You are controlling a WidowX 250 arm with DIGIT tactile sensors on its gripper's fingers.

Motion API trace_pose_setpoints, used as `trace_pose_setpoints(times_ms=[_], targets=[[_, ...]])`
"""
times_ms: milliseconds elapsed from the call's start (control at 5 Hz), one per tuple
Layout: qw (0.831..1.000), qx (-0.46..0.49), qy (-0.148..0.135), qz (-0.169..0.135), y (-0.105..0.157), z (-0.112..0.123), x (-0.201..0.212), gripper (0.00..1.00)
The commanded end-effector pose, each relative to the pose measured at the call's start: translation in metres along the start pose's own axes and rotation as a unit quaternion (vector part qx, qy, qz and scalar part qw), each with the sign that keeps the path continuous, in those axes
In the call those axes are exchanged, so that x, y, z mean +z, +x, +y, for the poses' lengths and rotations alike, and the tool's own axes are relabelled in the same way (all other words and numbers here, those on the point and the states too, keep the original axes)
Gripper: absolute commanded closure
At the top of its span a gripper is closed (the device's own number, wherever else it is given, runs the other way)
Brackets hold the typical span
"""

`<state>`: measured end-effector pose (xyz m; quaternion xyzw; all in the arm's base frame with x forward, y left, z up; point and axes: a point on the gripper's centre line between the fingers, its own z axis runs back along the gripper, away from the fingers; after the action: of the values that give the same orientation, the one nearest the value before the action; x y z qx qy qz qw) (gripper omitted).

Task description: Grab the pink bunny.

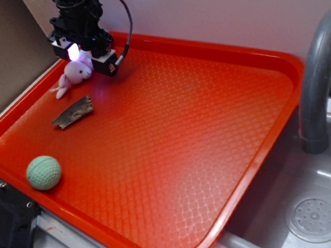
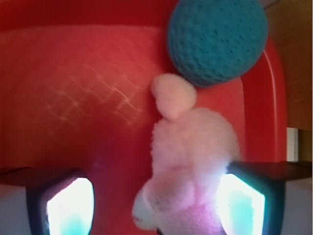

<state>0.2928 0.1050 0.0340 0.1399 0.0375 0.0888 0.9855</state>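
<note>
Your gripper (image 2: 155,205) fills the bottom of the wrist view, its two lit fingertips (image 2: 68,205) spread apart with the pink bunny (image 2: 188,161) between them. The right-hand pad in that view touches the plush, while the left-hand pad stands clear of it with bare tray showing in the gap, so the jaws are parted and not yet clamped on the toy.

From the exterior view you can see the gripper (image 1: 77,57) low over the far left corner of the red tray (image 1: 218,63), with the pink bunny (image 1: 74,75) directly under it, lying on the tray floor with its limbs pointing toward the left rim.

In the wrist view a blue knitted ball (image 2: 217,39) sits just beyond the bunny, touching or almost touching one rounded pink end of it; you cannot tell whether that end is an ear or a limb.

Just in front of the bunny, toward the near edge, lies a brown bark-like wood piece (image 1: 72,112), apart from the toy. Well apart again, near the tray's near left corner, rests a pale green dimpled ball (image 1: 43,172).

Off the tray's right edge you have a grey faucet (image 1: 319,75) and a sink basin with its drain (image 1: 315,217).
</note>
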Motion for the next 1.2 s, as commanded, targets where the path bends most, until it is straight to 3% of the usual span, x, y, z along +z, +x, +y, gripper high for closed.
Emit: trace_pose_setpoints(times_ms=[0,200,400,800,1000], targets=[[0.999,0.031,0.007,0.004,0.009,0.021,-0.002,0.00],[0.998,0.055,0.013,0.022,0.011,0.029,-0.010,0.00],[0.997,0.063,0.026,0.022,0.009,0.029,-0.007,1.00],[0.996,0.070,0.046,0.024,0.009,0.030,-0.003,1.00],[0.997,0.051,0.062,-0.001,0.003,0.004,0.032,1.00]])
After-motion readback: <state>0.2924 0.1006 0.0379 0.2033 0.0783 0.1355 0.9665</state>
